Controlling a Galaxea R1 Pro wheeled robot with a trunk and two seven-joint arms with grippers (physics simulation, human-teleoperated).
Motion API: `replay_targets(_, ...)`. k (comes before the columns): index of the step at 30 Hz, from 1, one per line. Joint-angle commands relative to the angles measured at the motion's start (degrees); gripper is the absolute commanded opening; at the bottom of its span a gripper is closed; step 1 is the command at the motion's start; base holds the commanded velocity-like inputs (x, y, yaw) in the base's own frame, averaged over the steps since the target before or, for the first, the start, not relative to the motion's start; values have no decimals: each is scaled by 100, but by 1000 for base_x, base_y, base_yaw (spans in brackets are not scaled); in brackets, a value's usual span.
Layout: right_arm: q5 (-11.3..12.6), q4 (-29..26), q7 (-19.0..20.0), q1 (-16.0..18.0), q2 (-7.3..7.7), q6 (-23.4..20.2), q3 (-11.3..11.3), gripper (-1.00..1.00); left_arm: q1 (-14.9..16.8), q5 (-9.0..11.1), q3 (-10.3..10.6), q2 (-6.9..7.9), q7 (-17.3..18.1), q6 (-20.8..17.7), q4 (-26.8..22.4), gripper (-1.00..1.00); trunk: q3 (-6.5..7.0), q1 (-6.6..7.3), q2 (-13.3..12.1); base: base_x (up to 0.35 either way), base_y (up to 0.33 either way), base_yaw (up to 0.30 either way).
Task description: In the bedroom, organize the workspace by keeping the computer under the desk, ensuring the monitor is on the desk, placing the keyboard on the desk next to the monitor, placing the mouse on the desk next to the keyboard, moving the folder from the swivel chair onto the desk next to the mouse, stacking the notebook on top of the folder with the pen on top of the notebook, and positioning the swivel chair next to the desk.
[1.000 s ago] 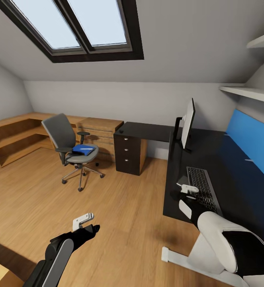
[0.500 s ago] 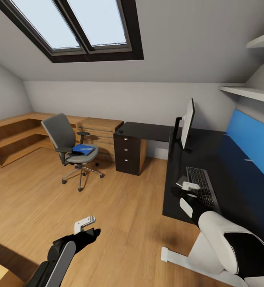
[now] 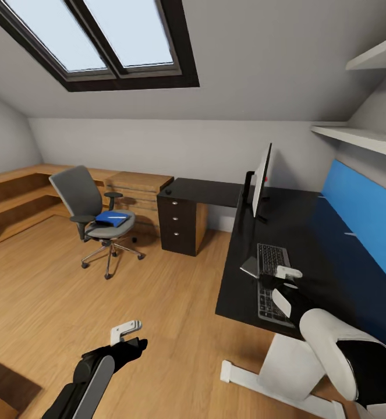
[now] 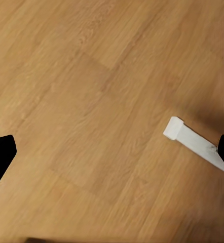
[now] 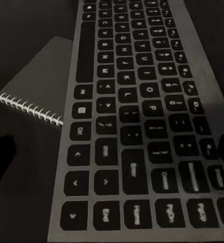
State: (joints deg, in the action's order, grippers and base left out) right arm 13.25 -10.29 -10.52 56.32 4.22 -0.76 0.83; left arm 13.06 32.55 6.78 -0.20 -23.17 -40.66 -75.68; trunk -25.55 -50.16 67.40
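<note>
Currently, your right gripper [image 3: 288,278] hovers over the keyboard [image 3: 271,280] on the black tabletop [image 3: 321,244]; you cannot tell its jaw state. The spiral-bound notebook [image 5: 38,88] lies partly under the keyboard. Your left gripper [image 3: 126,333] hangs released above the floor [image 4: 91,101]. The folder [image 3: 112,218] rests on the swivel chair [image 3: 94,216], well apart from the tabletop.

The head camera is looking forward and down from high up, taking in the tabletop [image 3: 309,233] on the right and the wood floor [image 3: 53,291] on the left. The left wrist camera is facing straight down at that floor [image 4: 91,101] from moderate height. The right wrist camera is sitting close above the keyboard [image 5: 137,126], which the head view is sharing [image 3: 269,279].
</note>
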Motion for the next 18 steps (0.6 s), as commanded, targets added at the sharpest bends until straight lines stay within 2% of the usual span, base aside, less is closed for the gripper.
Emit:
replay_targets(1,42,-7,-13,2,23,-37,9,100,4,59,43,1,-56,-12,-8,100,-6,0,4,0,-218,0)
replay_targets(7,45,-5,7,2,71,-88,0,100,4,52,150,3,-56,-8,-2,100,-6,0,4,1,-150,0)
replay_targets(14,46,0,15,2,86,-99,-4,100,4,48,175,3,-56,-3,-8,100,-6,0,4,231,-19,0)
replay_targets(18,46,12,18,2,82,-99,-4,100,4,50,176,3,-54,-3,-8,100,-6,0,4,60,-2,0)
